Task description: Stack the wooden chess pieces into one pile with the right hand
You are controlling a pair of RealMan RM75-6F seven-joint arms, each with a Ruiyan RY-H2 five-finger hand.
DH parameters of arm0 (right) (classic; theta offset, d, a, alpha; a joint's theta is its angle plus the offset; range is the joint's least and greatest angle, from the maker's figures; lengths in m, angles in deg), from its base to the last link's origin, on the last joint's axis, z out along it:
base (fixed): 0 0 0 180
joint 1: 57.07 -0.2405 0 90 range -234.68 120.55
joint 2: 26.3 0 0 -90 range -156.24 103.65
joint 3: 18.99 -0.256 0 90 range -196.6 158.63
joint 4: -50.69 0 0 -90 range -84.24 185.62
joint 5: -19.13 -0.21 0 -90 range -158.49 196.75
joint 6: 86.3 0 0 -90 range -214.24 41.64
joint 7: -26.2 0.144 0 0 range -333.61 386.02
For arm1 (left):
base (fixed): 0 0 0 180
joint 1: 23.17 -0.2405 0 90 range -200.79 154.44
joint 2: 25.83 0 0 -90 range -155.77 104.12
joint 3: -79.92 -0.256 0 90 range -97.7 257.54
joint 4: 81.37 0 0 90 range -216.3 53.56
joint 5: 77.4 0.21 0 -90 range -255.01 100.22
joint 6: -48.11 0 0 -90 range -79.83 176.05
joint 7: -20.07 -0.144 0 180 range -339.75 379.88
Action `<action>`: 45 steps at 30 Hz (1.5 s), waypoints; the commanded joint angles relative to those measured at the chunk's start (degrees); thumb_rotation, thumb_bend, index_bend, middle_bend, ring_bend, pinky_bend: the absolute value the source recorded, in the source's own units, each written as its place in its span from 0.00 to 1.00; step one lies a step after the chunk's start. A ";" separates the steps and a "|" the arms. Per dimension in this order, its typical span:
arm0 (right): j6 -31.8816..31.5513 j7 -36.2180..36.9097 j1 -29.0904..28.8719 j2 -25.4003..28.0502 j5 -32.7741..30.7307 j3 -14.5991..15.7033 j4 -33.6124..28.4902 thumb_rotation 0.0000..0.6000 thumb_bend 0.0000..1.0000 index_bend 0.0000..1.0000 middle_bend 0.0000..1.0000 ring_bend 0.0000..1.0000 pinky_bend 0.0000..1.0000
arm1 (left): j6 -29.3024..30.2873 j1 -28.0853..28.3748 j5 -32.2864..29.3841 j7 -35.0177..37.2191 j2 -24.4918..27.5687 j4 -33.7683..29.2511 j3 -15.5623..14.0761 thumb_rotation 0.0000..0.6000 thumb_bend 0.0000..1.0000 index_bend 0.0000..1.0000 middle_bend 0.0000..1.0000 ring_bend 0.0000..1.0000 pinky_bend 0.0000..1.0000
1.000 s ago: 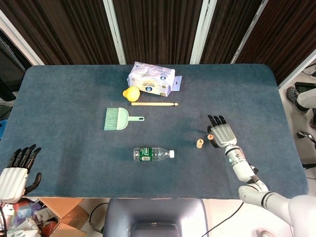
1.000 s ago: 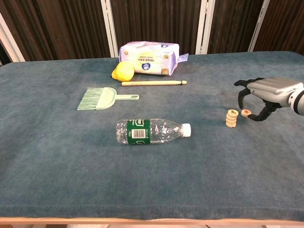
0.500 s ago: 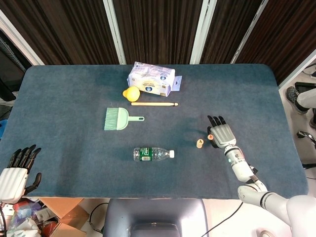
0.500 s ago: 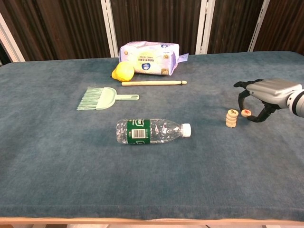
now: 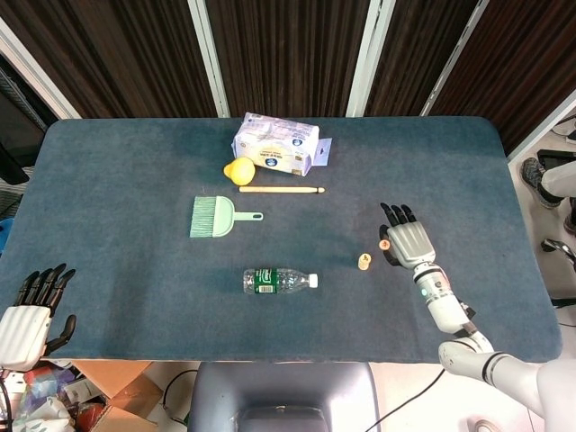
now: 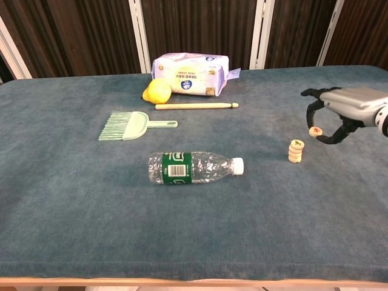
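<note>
Chest and head views both show right hand (image 6: 339,115) pinching chess piece (image 6: 314,131) clear of pile (image 6: 295,151)

Light: bright, even, from overhead.
Shadows: short, soft, close under objects.
Glare: faint on bottle (image 6: 193,168).
Focus: both views sharp.

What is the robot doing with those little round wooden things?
It is piling up wooden chess pieces. The right hand pinches one chess piece and holds it up off the blue table, just to the right of the small pile and a bit higher than its top. That piece is not on the pile yet. The left hand holds nothing and hangs by the near left edge of the table. A water bottle lies on its side nearby.
</note>
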 commanded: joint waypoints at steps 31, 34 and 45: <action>0.74 -1.33 -0.21 3.25 0.73 1.11 -10.63 1.00 0.48 0.62 0.03 0.00 0.00 | 0.24 -0.02 0.20 0.09 0.02 -0.07 0.03 1.00 0.50 0.00 0.00 0.00 0.00; 0.76 -1.54 -0.28 3.12 0.72 1.22 -10.56 1.00 0.48 0.60 0.04 0.00 0.00 | 0.30 -0.07 0.28 0.20 0.10 -0.07 -0.03 1.00 0.50 0.00 0.00 0.00 0.00; 0.96 -1.72 -0.35 3.26 0.73 1.60 -11.09 1.00 0.48 0.50 0.04 0.00 0.00 | 0.54 -0.18 0.64 0.34 0.24 -0.18 -0.17 1.00 0.50 0.00 0.00 0.00 0.00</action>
